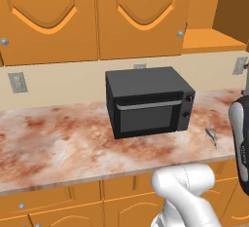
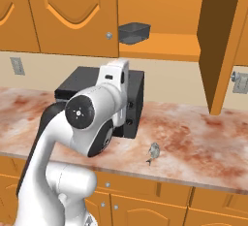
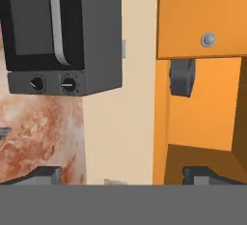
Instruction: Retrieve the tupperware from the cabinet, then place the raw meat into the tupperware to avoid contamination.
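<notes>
The tupperware (image 2: 134,32) sits on the shelf of the open cabinet (image 2: 160,45), at about 12 o'clock in the right base view, just beyond the edge of the neighbouring closed door. It is a shallow dark grey tub standing upright; whether anything is in it cannot be told from this angle. In the hand view, which is rolled sideways, the same tub (image 3: 182,77) shows at about 2 o'clock, just past the closed door's round knob (image 3: 208,39).

The raw meat (image 2: 153,153) lies loose on the marbled counter (image 2: 193,137), at about 5 o'clock from the black microwave (image 1: 148,102), well apart from the tub and not in any container. The microwave's door is closed.

The gripper (image 3: 123,173) has its two fingertips (image 3: 46,175) spread wide at the bottom of the hand view, with nothing between them. It touches nothing.
</notes>
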Tool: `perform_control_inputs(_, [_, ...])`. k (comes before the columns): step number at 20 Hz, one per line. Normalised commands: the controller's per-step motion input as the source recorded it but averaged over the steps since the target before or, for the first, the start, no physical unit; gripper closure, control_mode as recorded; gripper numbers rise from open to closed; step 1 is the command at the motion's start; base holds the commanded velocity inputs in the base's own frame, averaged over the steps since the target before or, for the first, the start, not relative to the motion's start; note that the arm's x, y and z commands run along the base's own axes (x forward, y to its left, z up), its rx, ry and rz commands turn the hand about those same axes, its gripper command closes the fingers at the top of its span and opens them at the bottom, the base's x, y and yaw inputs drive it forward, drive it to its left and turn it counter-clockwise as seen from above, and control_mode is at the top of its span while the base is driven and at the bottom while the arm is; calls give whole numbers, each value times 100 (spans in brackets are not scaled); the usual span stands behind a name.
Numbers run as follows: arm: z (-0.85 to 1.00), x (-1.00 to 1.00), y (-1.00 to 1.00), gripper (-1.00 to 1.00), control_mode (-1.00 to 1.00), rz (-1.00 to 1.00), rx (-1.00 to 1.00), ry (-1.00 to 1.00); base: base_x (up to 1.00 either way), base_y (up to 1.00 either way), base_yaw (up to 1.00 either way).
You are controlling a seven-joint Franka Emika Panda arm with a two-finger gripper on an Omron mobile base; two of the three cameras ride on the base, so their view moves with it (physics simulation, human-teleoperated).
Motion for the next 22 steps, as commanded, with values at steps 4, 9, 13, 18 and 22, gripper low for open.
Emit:
perform_control_inputs(4, [0, -35, 36, -100, -100, 3, 8, -6, 0, 0, 0])
perform_control_inputs(9, [0, -31, 30, -100, -100, 0, 15, -8, 0, 0, 0])
perform_control_inputs(13, [0, -13, 39, -100, -100, 0, 14, 0, 0, 0, 0])
perform_control_inputs(18, [0, -3, 42, -100, -100, 8, 14, 7, 0, 0, 0])
perform_control_inputs(22, [0, 0, 37, -100, -100, 15, 18, 8, 0, 0, 0])
